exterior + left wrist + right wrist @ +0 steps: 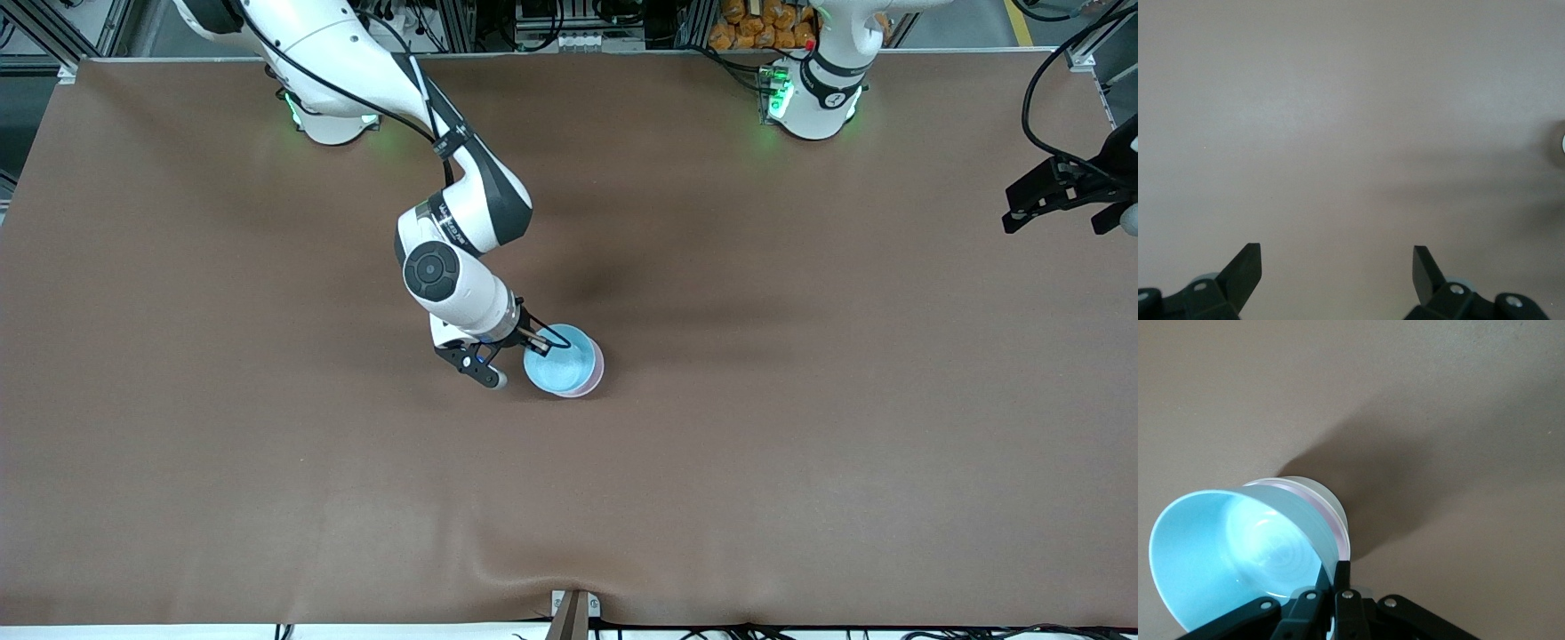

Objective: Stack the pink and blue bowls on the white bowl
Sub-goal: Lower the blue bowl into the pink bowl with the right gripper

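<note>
Brown table (pixel 800 427) lay bare around the blue bowl (pixel 560 360), nested on the pink bowl (pixel 594 378) and white bowl (pixel 1317 493); the right gripper (pixel 531 336) pinched its rim, while the left gripper (pixel 1062 197) waited agape.

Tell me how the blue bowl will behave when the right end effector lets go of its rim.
The blue bowl looks glossy, so probably slippery. It appears tilted in the pink bowl, so it may drop level once the shut right end effector opens. Rigid and probably light: a rim pinch holds it.
</note>
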Available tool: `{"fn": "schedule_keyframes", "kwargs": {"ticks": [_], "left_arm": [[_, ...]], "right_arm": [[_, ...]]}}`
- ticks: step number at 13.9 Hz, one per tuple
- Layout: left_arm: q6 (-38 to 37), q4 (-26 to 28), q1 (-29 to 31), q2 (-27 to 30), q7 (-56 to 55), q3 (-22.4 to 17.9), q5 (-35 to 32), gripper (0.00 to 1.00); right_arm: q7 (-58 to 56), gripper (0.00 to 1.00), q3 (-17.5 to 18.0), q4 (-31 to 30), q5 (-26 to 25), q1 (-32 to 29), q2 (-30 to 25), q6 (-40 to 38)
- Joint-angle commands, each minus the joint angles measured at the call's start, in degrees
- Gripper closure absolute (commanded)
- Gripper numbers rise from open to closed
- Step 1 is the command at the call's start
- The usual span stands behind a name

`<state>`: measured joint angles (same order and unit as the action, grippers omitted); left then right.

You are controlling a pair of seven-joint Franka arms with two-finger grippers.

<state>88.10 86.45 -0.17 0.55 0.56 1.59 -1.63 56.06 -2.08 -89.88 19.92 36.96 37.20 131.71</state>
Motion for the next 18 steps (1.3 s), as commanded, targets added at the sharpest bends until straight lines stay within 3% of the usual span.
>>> {"fn": "schedule_keyframes", "kwargs": {"ticks": [1,9,10,11,12,14,18], "left_arm": [[0.2,0.7,0.1,0.5,0.3,0.0,0.9,0.0],[0.2,0.6,0.8,0.2,0.2,0.4,1.4,0.0],[0.1,0.4,1.0,0.2,-0.3,0.8,1.4,0.0],[0.0,0.4,0.9,0.3,-2.4,1.1,1.4,0.0],[-0.1,0.5,0.9,0.3,-4.9,1.1,1.4,0.0],[-0.4,0.4,0.7,0.3,-6.1,1.1,1.3,0.0],[-0.4,0.4,0.5,0.2,-5.3,1.4,1.4,0.0]], "right_arm": [[-1.0,1.0,-0.1,1.5,1.5,0.5,1.2,0.4],[-0.6,1.0,0.1,1.6,1.7,1.4,3.4,3.2],[-1.0,0.86,0.1,1.6,2.7,1.4,3.4,3.2],[-1.1,0.26,0.0,1.6,3.0,1.4,3.4,3.2],[-1.0,0.0,0.0,1.6,2.9,1.5,2.9,2.9],[-1.2,0.0,-0.2,1.3,2.3,1.0,1.0,1.8],[-6.6,0.0,-2.0,1.2,2.1,-3.2,-6.4,-9.7]]}}
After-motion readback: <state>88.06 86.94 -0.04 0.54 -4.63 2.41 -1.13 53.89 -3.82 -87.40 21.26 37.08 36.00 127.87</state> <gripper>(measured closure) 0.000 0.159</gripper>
